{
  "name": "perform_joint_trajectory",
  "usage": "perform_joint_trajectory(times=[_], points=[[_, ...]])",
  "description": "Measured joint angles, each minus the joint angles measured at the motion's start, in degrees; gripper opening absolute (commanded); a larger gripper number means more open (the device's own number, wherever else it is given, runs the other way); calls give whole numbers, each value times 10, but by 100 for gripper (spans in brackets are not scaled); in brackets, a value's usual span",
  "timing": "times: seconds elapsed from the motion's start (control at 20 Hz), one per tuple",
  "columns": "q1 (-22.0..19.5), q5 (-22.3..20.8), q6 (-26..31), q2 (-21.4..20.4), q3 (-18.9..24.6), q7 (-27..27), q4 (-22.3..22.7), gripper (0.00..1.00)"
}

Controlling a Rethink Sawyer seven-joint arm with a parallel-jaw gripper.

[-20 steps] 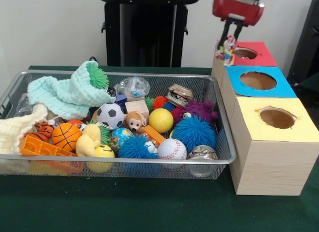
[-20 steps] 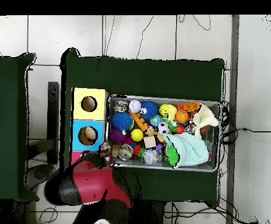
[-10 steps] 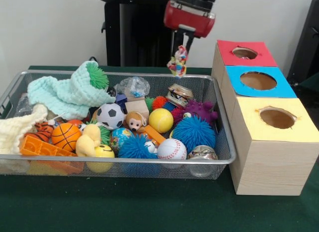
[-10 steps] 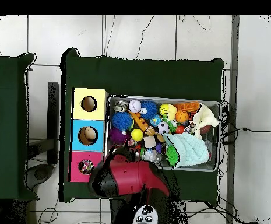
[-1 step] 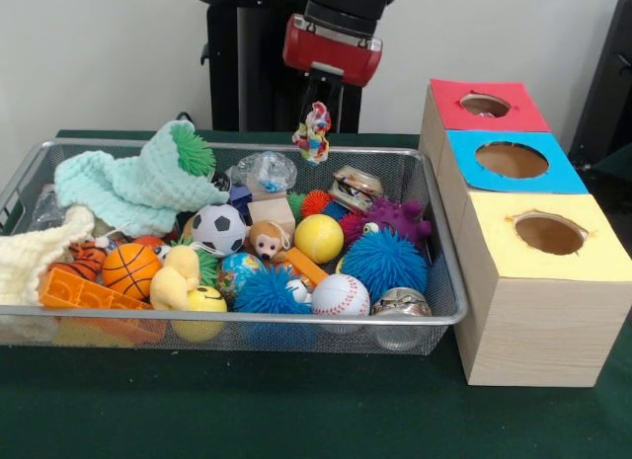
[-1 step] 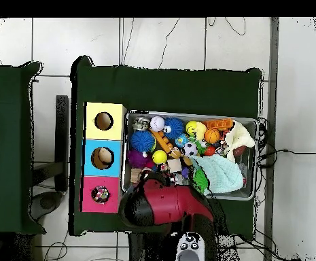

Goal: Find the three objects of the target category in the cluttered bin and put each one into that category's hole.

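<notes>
My gripper hangs under the red arm head, above the back rim of the wire bin, right of the clear plastic wad. A small multicoloured piece shows at its tip; that is a held object. In the overhead view the red arm hides the gripper. The bin holds a soccer ball, baseball, basketball, yellow ball, blue spiky ball and purple spiky toy. The red box's hole has something multicoloured inside.
Three boxes stand right of the bin: red, blue and yellow, each with a round hole on top. Mint knitted cloth and cream cloth fill the bin's left end. An orange block lies at the front left.
The arm has swung from over the red box leftward to above the bin's back rim. The multicoloured piece stayed at its tip. The bin's contents have not moved.
</notes>
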Motion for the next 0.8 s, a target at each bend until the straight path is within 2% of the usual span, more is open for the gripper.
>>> perform_joint_trajectory(times=[0.05,0.1,0.8], points=[[-1,-3,0,1,3,0,0,0],[-1,-5,0,2,6,0,0,100],[-1,-27,-13,5,24,0,1,100]])
